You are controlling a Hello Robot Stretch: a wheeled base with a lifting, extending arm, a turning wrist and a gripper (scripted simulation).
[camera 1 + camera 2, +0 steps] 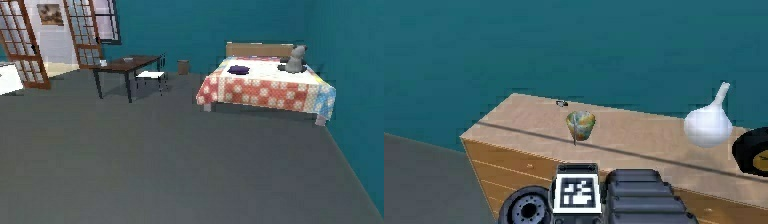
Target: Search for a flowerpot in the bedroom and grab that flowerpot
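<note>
One bed (265, 85) in the forward view; arm side view: dresser (514, 150), flowerpot (581, 124), hand (574, 143), its hold I cannot tell

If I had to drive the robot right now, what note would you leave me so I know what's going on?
Pincer: it reaches up toward the small pot on the wooden dresser. I cannot tell whether it holds anything.
Things: the pot is near the middle of the dresser top, and a white vase stands further along to the arm side view's right. The bed is ahead in the forward view.
Done: the robot is in the bedroom, and a likely flowerpot is found and within reach.
Left: make sure of the grab, then lift the pot clear of the dresser.
</note>
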